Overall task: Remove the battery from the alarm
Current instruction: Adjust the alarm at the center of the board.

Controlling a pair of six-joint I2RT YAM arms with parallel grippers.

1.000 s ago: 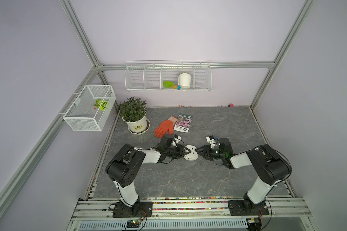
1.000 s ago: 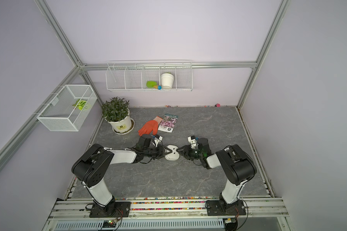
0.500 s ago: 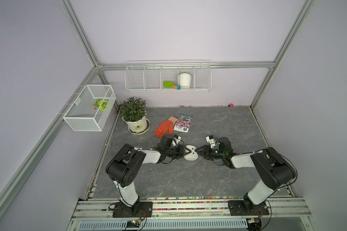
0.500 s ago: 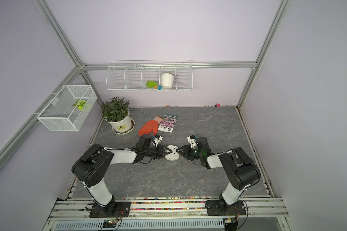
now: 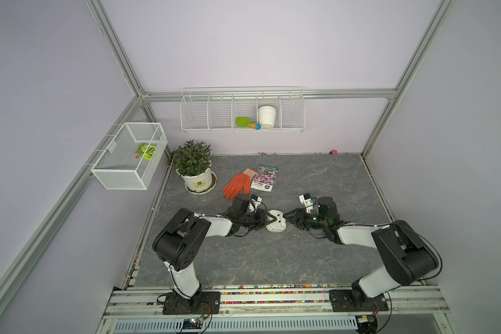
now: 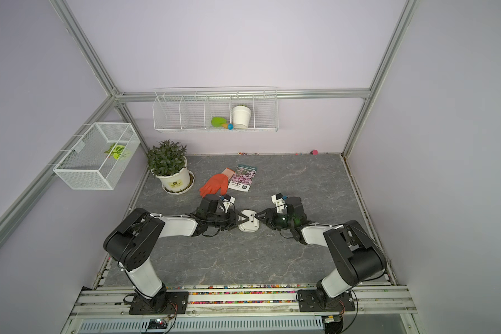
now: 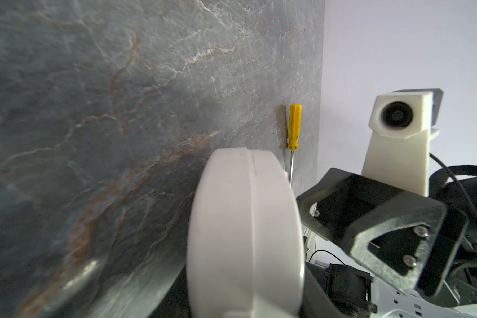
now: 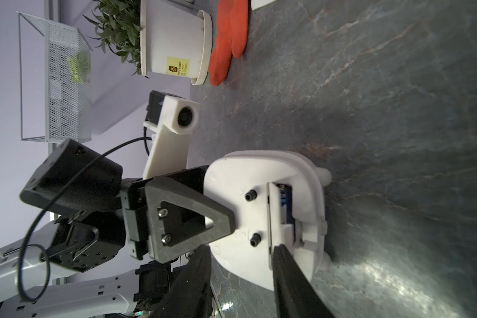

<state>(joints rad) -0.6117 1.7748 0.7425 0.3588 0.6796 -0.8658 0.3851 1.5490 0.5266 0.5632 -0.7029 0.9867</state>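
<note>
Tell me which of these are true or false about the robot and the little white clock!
1. The battery sits in the slot in the back of the alarm. True.
2. The left gripper holds the screwdriver. False: it grips the alarm, and the yellow-handled screwdriver lies on the table.
3. The orange glove lies between the potted plant and the seed packet. True.
4. The wall rack is empty. False: it holds a white pot and a green scoop.
5. The right gripper is far from the alarm. False: one fingertip is at the edge of the slot cover.
</note>
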